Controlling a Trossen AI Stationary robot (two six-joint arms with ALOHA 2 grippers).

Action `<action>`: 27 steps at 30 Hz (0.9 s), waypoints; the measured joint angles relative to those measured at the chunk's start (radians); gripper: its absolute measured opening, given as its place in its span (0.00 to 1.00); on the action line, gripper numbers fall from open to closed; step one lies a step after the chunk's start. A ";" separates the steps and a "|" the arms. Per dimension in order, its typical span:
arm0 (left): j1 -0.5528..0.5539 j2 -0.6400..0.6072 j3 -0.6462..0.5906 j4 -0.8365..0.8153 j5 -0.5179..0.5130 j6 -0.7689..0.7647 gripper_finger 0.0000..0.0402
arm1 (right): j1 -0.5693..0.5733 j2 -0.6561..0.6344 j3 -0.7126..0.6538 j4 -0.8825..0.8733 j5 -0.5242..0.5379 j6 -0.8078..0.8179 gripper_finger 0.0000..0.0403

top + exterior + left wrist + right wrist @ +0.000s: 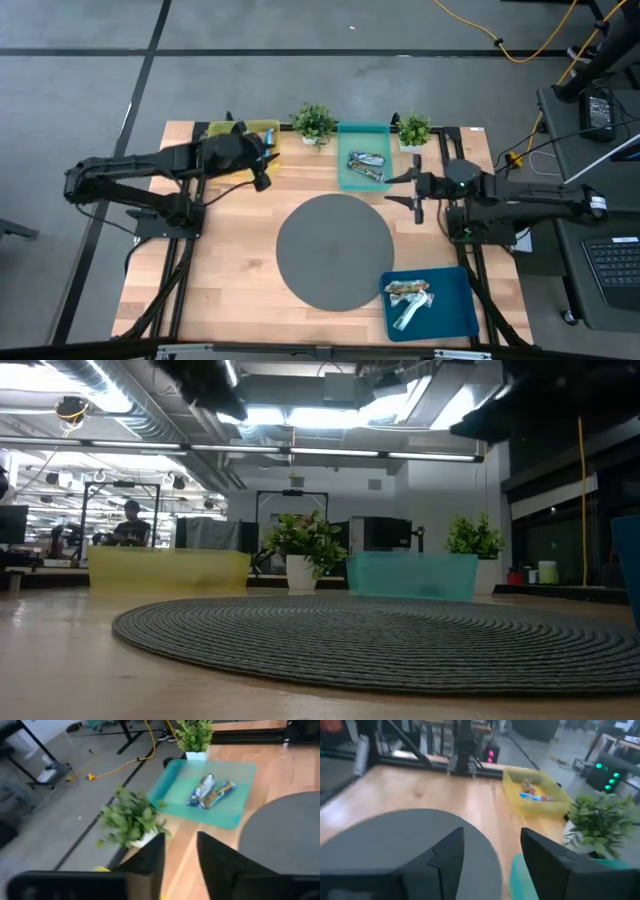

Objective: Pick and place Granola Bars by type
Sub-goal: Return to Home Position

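Note:
Granola bars lie in three containers. Some are in the teal bin (362, 160), seen as shiny bars (210, 792) in the left wrist view. Some are in the yellow bin (535, 795), and others on the blue tray (410, 298). My left gripper (264, 166) hovers by the yellow bin's right end, open and empty (181, 855). My right gripper (413, 190) hangs just right of the teal bin, above the table, open and empty (492, 852).
A round grey mat (335, 248) fills the table's middle. Two small potted plants (314, 122) (414, 130) stand at the far edge, on either side of the teal bin. The blue tray (460, 310) sits at the near right corner. In the room beyond, a person (130, 525) sits.

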 joint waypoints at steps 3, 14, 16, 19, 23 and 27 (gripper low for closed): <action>-0.019 -0.064 -0.143 0.109 0.037 -0.038 0.15 | -0.001 -0.106 -0.093 0.045 -0.011 0.032 0.44; -0.052 -0.182 -0.596 0.641 0.168 -0.123 0.01 | -0.001 -0.328 -0.252 0.161 -0.044 0.019 0.08; -0.052 -0.187 -0.665 0.714 0.169 -0.148 0.01 | -0.001 -0.339 -0.252 0.122 -0.045 0.015 0.02; -0.052 -0.191 -0.758 0.821 0.175 -0.186 0.00 | -0.001 -0.346 -0.253 0.075 -0.045 0.013 0.03; -0.052 -0.191 -0.862 0.971 0.204 -0.196 0.01 | -0.001 -0.346 -0.254 0.014 -0.045 -0.008 0.02; -0.052 -0.192 -0.945 1.084 0.213 -0.189 0.01 | -0.001 -0.350 -0.288 0.023 -0.045 -0.011 0.02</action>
